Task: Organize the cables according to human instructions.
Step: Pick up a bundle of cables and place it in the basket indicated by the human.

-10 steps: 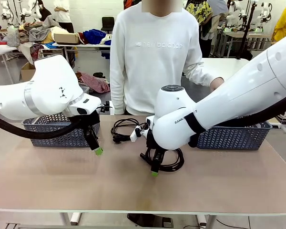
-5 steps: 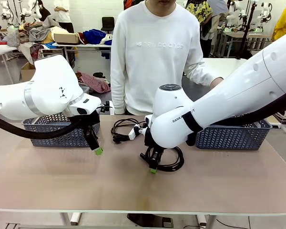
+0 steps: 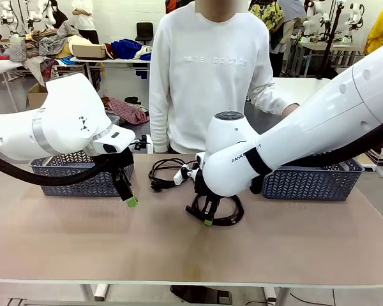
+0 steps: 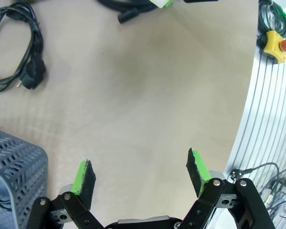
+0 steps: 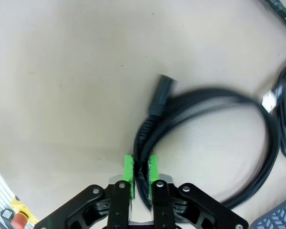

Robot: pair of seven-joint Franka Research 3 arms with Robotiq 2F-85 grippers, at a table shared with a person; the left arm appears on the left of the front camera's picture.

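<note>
Black pwr cords (image 3: 159,183) (image 5: 200,102) x2, grey baskets (image 3: 51,180) (image 3: 313,183) x2

coil (image 5: 210,100) blurred, rt basket (image 3: 314,182) half hidden

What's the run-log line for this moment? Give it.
right gripper: shut on thin black coiled power cord | left gripper: open, empty

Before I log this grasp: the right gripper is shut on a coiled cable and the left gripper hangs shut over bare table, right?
No: the left gripper is open, as the left wrist view shows. The right gripper is shut on the coiled cable.
</note>
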